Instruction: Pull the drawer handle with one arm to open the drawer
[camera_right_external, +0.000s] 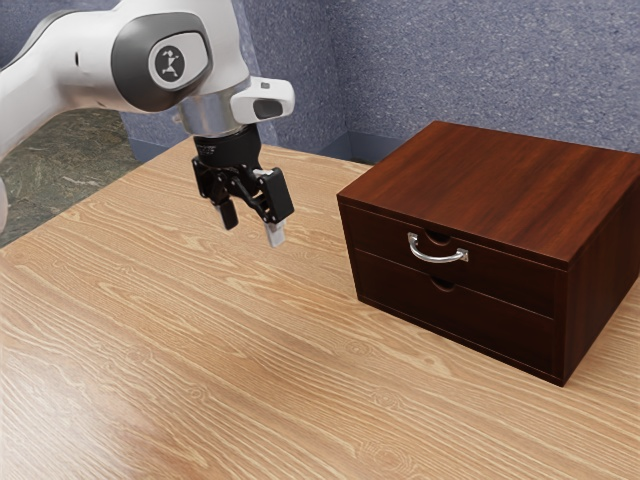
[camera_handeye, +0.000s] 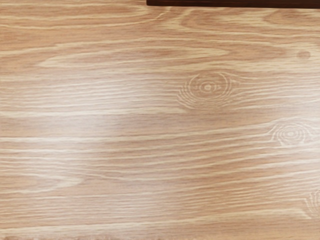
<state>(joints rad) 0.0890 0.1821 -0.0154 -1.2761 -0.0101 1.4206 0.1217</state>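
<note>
Hovering spread open over the counter (camera_right_external: 200, 380), the tool (camera_right_external: 252, 228) hangs well apart from the handle (camera_right_external: 437, 252) of the shut drawer (camera_right_external: 500, 272).

A plain indoor room is suggested: a pale wood-grain worktop (camera_right_external: 200, 380) is backed by blue-grey textured walls (camera_right_external: 480, 60) with a dark skirting (camera_right_external: 362, 146), and a mottled stone floor (camera_right_external: 70, 160) is seen beside it.

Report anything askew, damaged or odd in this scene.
Nothing is spilled or damaged. One oddity: the upper drawer carries a silver handle, while the lower drawer has just a notch where a handle would sit. The gripper hangs open above the table, apart from the cabinet.
</note>
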